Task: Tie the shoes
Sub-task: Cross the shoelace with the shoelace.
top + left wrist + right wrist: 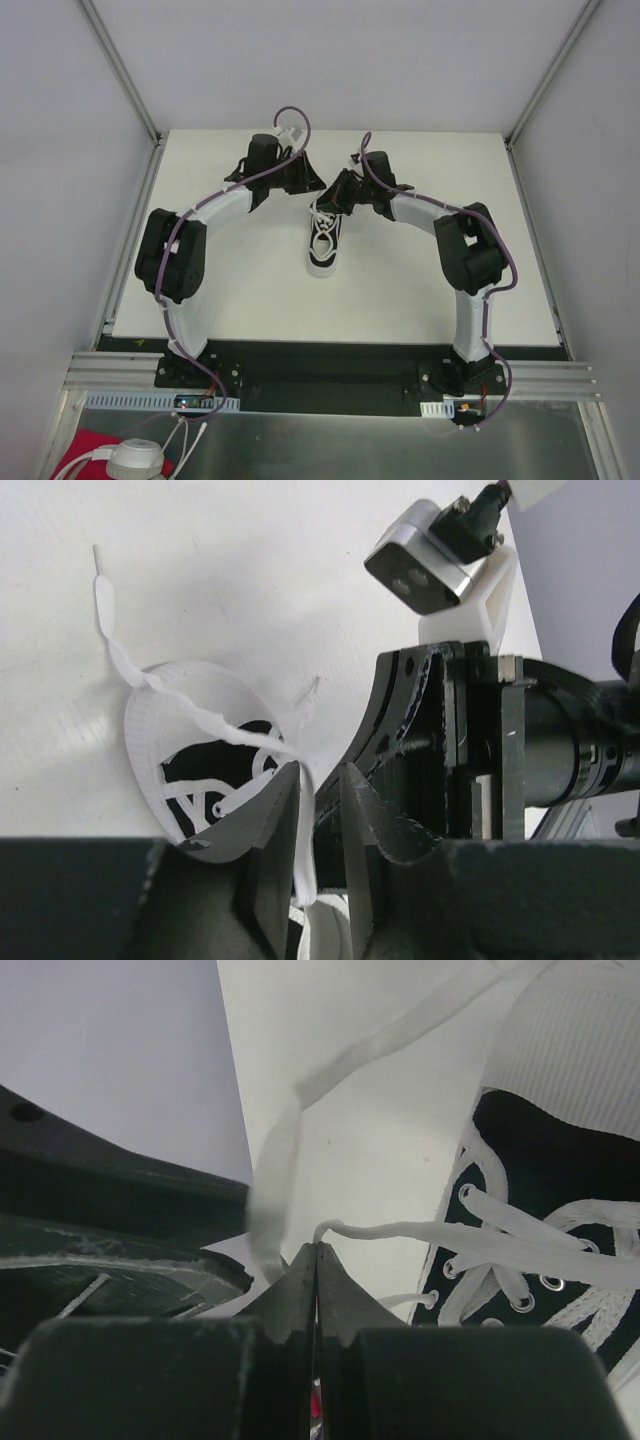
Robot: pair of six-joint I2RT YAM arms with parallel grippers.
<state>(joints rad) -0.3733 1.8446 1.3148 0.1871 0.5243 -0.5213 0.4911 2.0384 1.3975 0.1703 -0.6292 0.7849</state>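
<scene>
Right pincer (317, 1252) clamps a lace (420, 1232) — left pincer (320, 772) stands slightly parted.

I'm looking down on a flat white rectangular worktop (230, 290) with bare metal rails along its sides and near edge. One thing rests directly on it: a small black sneaker with a white rubber sole (324, 248). It sits on its sole about mid-width, in the far half, lying lengthwise from near to far. On my left wrist feed, one loose end of its thin white laces (106, 605) trails flat across the worktop beside the shoe's ribbed white rim.
</scene>
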